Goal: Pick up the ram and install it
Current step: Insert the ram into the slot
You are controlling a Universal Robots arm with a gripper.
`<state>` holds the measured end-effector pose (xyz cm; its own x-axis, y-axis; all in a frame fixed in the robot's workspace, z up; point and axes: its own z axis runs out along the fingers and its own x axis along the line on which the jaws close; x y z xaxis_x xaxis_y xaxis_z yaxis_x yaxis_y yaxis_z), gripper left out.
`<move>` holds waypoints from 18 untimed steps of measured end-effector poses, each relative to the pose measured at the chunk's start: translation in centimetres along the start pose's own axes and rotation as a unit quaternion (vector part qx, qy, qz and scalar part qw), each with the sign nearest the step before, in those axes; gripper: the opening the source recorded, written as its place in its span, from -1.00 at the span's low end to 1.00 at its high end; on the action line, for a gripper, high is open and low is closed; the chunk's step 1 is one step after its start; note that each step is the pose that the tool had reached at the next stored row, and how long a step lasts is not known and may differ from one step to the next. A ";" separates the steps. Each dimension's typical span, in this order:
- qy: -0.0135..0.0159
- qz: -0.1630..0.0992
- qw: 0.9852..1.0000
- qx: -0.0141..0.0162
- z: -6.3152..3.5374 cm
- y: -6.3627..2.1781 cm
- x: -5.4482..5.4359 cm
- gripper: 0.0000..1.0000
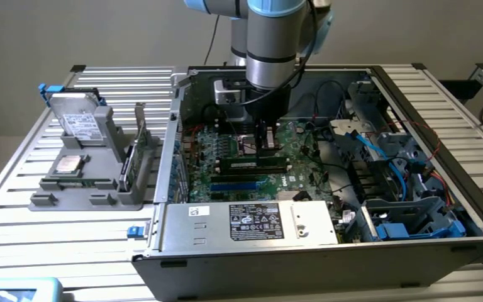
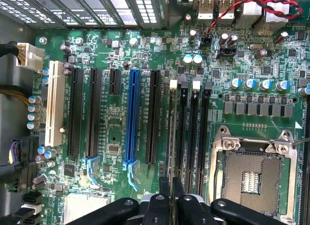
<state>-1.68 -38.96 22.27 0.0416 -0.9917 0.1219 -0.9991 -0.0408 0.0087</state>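
Observation:
My gripper [image 1: 264,146] reaches down into the open computer case [image 1: 326,267], over the memory slots [image 2: 193,123] of the green motherboard [image 2: 116,50]. In the wrist view the two black fingertips [image 2: 164,186] stand close together, shut on the ram [image 2: 171,137]. The ram shows edge-on as a thin strip running along the outermost memory slot, beside a white latch [image 2: 173,83]. From the exterior view the ram [image 1: 254,165] is a dark, narrow stick lying level just below the gripper, at slot height. Whether it is fully seated in the slot I cannot tell.
An empty processor socket [image 2: 249,171] lies beside the memory slots, and black and blue expansion slots [image 2: 131,118] lie on the other side. A power supply [image 1: 250,221] fills the case front, with blue cables [image 1: 367,148] at the exterior view's right. A grey fixture [image 1: 86,179] with parts stands outside at the exterior view's left.

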 end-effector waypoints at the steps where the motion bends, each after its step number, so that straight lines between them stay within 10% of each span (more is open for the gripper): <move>1: 0.000 0.000 1.000 0.000 0.01 0.00 0.0 -0.73; 18: 0.000 0.002 1.000 0.001 0.23 0.01 0.0 -0.73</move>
<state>-1.69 -38.95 22.03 0.0367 -0.9919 0.1217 -0.9993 -0.0363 0.0059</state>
